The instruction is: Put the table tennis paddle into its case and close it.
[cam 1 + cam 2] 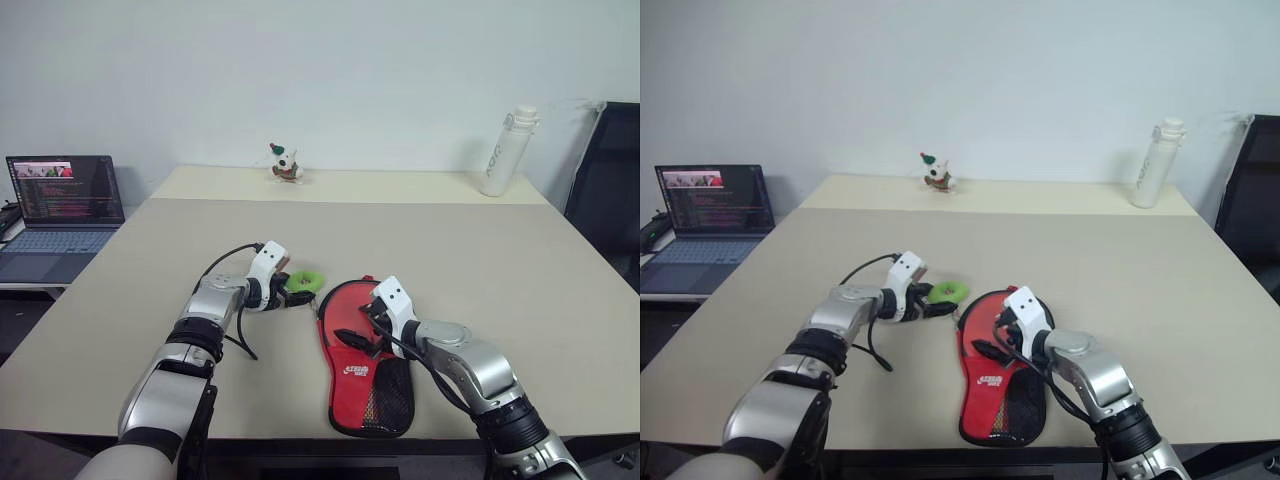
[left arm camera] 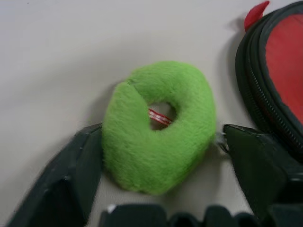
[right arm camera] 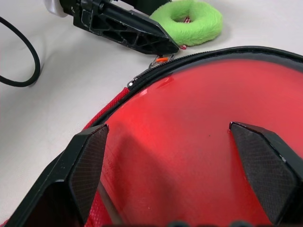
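Observation:
The case (image 1: 365, 375) lies flat near the table's front edge, red side with black mesh and white logo facing up. Its round end (image 3: 199, 118) is glossy red inside a black zip rim. I cannot tell the paddle apart from it; the paddle is hidden. The green plush ring charm (image 1: 305, 279) lies on the table just left of the case's round end. My left gripper (image 2: 163, 146) is open and straddles the charm (image 2: 158, 127), one finger on each side. My right gripper (image 3: 169, 126) hovers open over the red round end, with nothing between its fingers.
An open laptop (image 1: 62, 215) sits on a side desk at the far left. At the table's far edge stand a small figurine (image 1: 285, 163) and a white bottle (image 1: 507, 152). A black chair (image 1: 610, 190) is at the right. A black cable (image 1: 238, 335) loops off my left wrist.

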